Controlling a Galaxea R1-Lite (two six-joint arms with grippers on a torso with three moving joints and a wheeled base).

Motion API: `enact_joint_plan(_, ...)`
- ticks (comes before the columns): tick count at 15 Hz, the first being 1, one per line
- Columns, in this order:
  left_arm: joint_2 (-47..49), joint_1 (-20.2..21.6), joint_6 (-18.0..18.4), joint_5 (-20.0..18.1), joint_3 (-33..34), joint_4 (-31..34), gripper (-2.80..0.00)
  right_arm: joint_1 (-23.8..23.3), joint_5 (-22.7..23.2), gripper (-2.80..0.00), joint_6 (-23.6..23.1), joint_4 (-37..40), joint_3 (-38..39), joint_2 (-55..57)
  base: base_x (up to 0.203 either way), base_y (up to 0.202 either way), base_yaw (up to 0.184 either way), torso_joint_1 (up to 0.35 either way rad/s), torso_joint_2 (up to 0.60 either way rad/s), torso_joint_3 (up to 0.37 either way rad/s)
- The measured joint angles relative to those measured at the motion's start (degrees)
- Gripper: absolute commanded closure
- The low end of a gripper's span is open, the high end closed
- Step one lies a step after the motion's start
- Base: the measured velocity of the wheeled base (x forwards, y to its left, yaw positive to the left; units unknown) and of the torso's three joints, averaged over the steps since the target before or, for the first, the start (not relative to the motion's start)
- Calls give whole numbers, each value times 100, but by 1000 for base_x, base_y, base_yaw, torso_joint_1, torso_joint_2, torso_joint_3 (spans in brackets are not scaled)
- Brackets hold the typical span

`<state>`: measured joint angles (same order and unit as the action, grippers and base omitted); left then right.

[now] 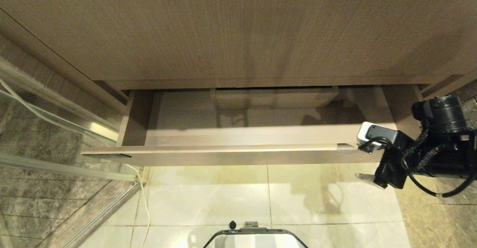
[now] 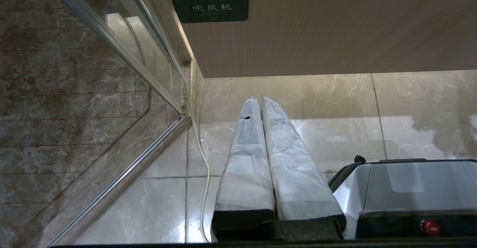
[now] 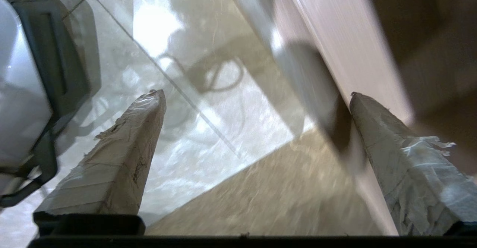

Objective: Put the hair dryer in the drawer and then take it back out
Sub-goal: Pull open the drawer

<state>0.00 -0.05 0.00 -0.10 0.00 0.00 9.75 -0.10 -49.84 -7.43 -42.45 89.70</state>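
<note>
Tan drawer point(image 1: 238, 136) pulled out, right gripper point(image 3: 257, 95) spread beside its front

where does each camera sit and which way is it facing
Head view: high on the robot, looking down into the open, empty drawer; right hand by its right end.
Left wrist view: low, behind the shut left hand, facing floor and drawer front.
Right wrist view: behind the open right hand, facing floor beside the drawer.
Shared: drawer, pale floor tiles, robot base.

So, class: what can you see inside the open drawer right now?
The drawer shows only its bare wood floor and a rectangular cutout at the back. No hair dryer shows; the countertop hides its rear part.
</note>
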Motion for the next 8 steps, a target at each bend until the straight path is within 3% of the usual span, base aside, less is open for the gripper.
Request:
enact_joint_plan(3,0,-5,0,0,0,0,0,-194,7,-280,235,149,333,-548,0,0,0,0,0,0)
enact_joint_plan(4,0,-5,0,2,0,0,0,-282,5,0,355,259,410,-794,0,0,0,0,0,0)
enact_joint_plan(8,0,-2,0,2,0,0,0,-762,66,0,613,663,851,-2115,0,0,0,0,0,0)
